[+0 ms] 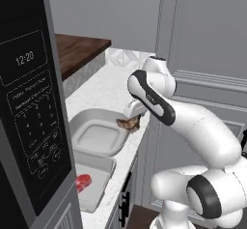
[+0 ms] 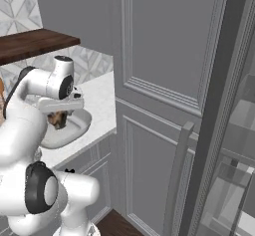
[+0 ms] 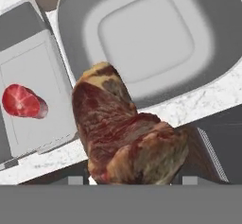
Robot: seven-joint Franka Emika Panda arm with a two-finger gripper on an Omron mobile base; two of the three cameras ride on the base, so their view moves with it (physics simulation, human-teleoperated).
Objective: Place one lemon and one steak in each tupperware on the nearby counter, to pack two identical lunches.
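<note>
My gripper (image 1: 132, 119) is shut on the darker brownish-red steak (image 1: 128, 123), which hangs just above the near right rim of the deep rounded-square tupperware (image 1: 86, 121) on the white counter (image 1: 103, 90). In the hand view this steak (image 3: 125, 135) covers my fingers, with the tub (image 3: 146, 38) beyond it holding nothing. The bright red steak (image 3: 23, 101) lies in the flat tray tupperware (image 3: 33, 57), also seen as the red steak (image 1: 83, 182) in the tray (image 1: 99, 187). From the right, the held steak (image 2: 58, 118) hangs over the tub (image 2: 74, 125). The lemons are out of view.
A dark microwave (image 1: 29, 107) stands tall at the left, close to the tray. A dark brown wooden top (image 1: 77, 49) lies behind the counter. Tall grey panelled cabinet doors (image 2: 159, 80) rise on the right of the counter's edge.
</note>
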